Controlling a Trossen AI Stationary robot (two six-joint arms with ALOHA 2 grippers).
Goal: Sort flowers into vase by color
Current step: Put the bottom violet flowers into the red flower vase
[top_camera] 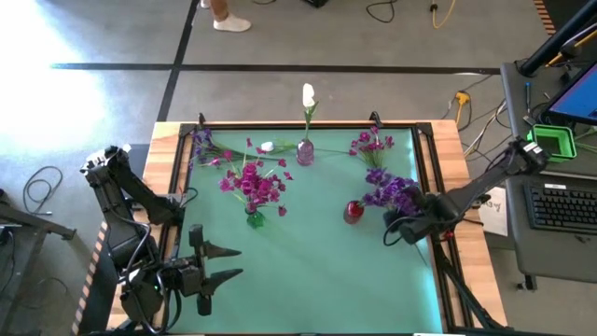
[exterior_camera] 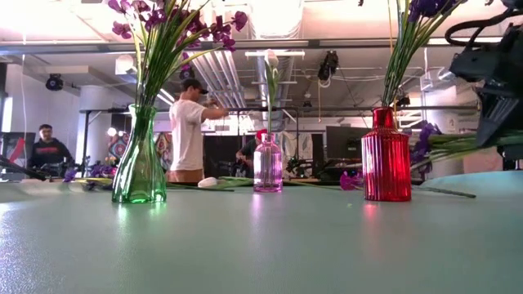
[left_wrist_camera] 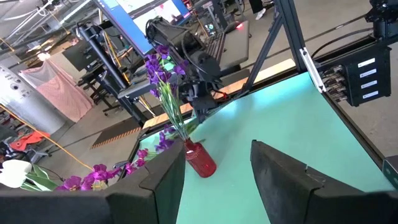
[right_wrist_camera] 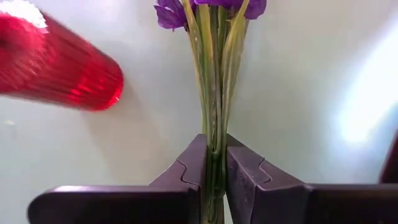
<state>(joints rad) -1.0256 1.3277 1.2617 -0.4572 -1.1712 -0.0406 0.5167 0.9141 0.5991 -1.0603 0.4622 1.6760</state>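
A: Where's the right gripper (top_camera: 408,227)?
B: At about four o'clock on the table (top_camera: 308,289), just beside the red vase (top_camera: 354,212), which stands at its nine o'clock. Its jaws are clamped on the stems of a purple flower bunch (right_wrist_camera: 214,93).
A: And the other flowers?
B: Pink ones stand in the green vase (exterior_camera: 140,167) at about nine o'clock from the table's middle, a white bud (top_camera: 308,95) in the pink vase (top_camera: 305,152) at twelve. Loose pink stems (top_camera: 372,146) lie near one o'clock, more purple ones (top_camera: 207,149) near ten.
A: The left gripper (top_camera: 222,264)?
B: Parked at seven o'clock, jaws apart, holding nothing.
A: What could go wrong?
B: I'd guess the vase. It's tall and narrow and already holds purple stems (exterior_camera: 409,37). If the bunch comes in tilted, stem ends could catch the rim and tip it, or push the flowers inside askew. The thin stems might also slip in the grip.
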